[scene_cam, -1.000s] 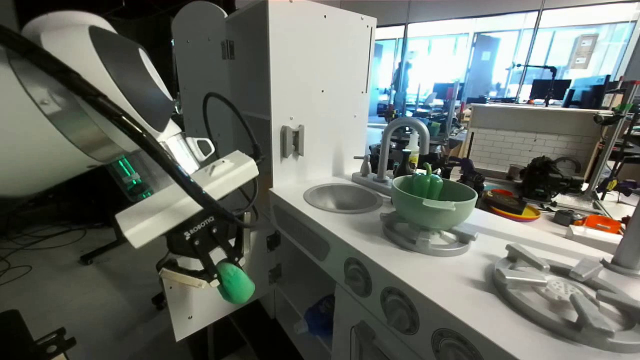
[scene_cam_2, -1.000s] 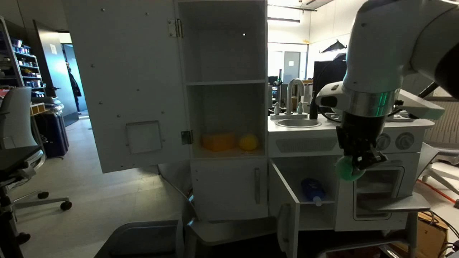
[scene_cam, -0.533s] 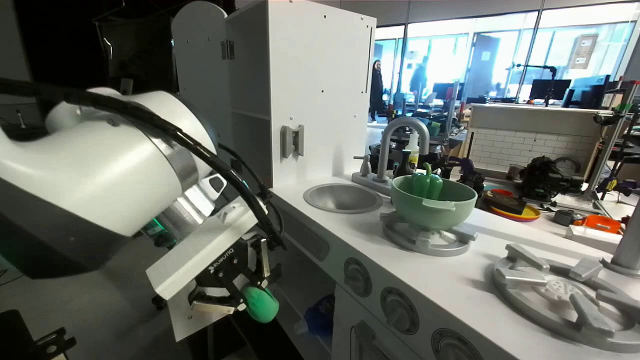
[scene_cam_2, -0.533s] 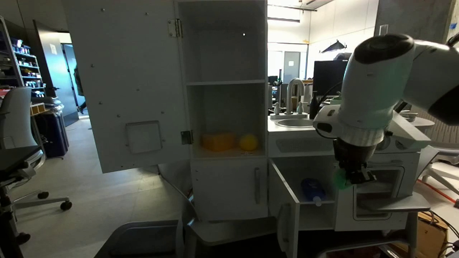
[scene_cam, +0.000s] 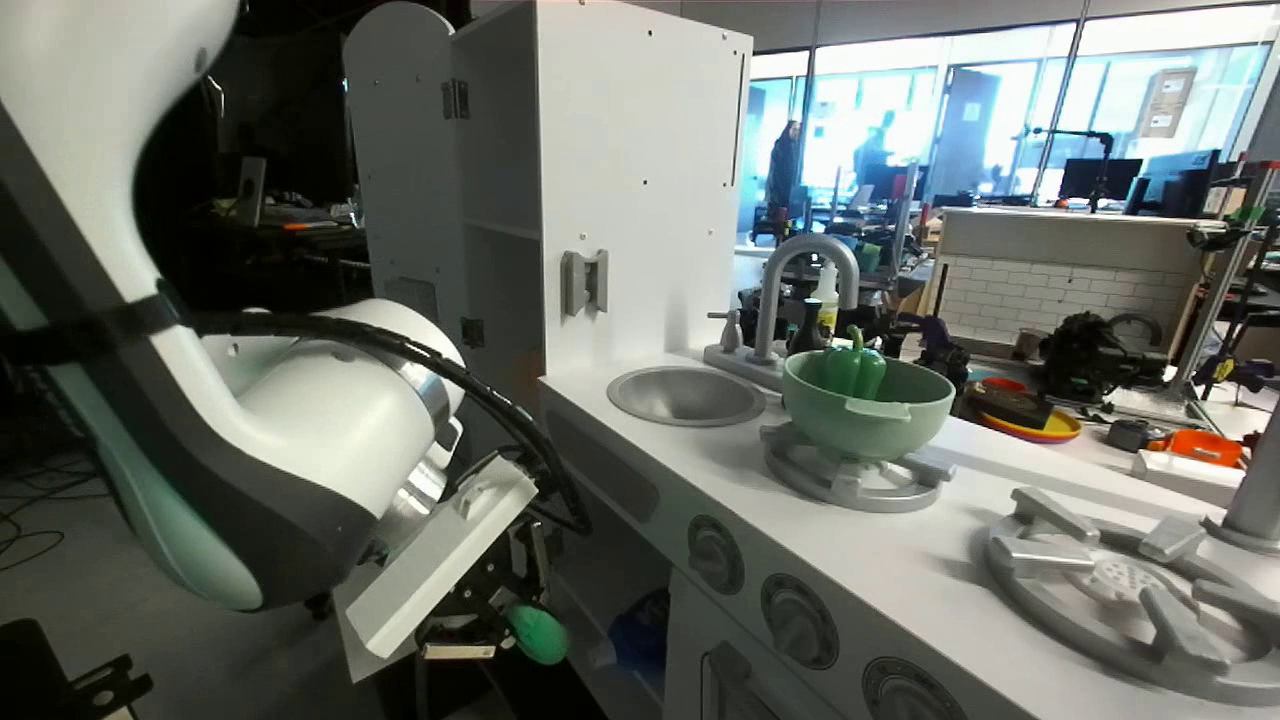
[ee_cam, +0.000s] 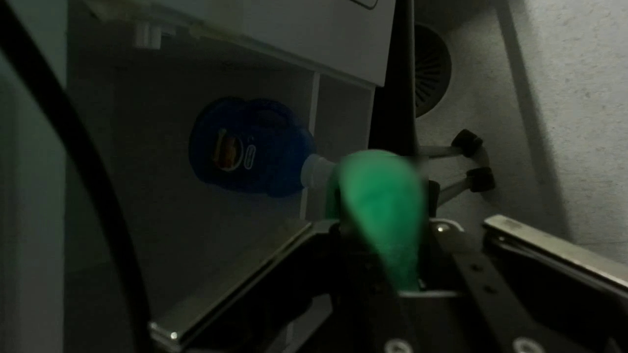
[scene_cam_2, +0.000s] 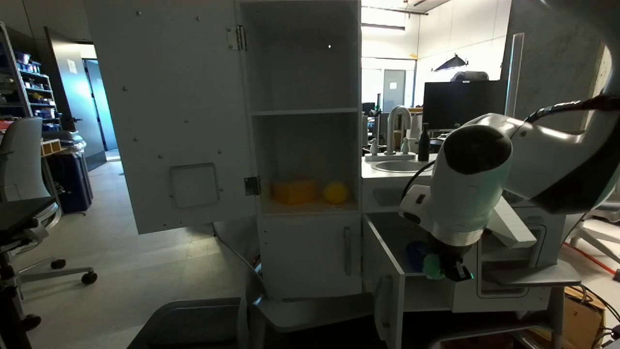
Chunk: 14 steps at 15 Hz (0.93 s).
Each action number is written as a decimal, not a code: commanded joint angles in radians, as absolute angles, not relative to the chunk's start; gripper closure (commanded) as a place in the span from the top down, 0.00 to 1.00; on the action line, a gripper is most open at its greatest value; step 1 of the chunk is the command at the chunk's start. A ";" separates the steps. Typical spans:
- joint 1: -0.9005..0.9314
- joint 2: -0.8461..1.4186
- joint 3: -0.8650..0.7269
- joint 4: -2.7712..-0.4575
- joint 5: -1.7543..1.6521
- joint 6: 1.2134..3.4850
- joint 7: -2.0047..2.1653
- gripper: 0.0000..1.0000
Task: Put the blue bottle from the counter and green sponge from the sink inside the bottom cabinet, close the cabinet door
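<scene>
Green sponge [ee_cam: 387, 206] held in the air, gripper [ee_cam: 385, 235] clamped on one end, the free end pointing away from the wrist; part of it blurs in the wrist view. Position: at the mouth of the bottom cabinet [scene_cam_2: 421, 295]; cannot tell whether it is past the shelf edge. Blue bottle [ee_cam: 248, 147] lies on its side on the shelf [ee_cam: 196, 220] in there, white cap [ee_cam: 316, 170] toward the opening and jutting over the edge. Cabinet door [scene_cam_2: 380, 264] stands open, swung outward.

Overhead, counter [scene_cam: 735, 485] with round grey sink [scene_cam: 685, 400]; near it, green bowl [scene_cam: 868, 430] on a burner [scene_cam: 850, 490], green pepper [scene_cam: 855, 375] in the bowl. Tall cabinet [scene_cam_2: 305, 113] adjoins, upper door [scene_cam_2: 179, 97] wide open; orange block [scene_cam_2: 294, 192] and yellow ball [scene_cam_2: 335, 193] side by side in its lower open compartment.
</scene>
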<state>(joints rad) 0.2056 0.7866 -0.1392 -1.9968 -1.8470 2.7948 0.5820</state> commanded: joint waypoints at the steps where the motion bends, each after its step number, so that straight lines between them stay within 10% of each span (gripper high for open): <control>1: 0.226 0.877 -0.121 -1.891 -1.961 2.731 0.712 0.06; 14: 0.257 1.026 -0.089 -1.670 -2.158 2.577 0.926 0.06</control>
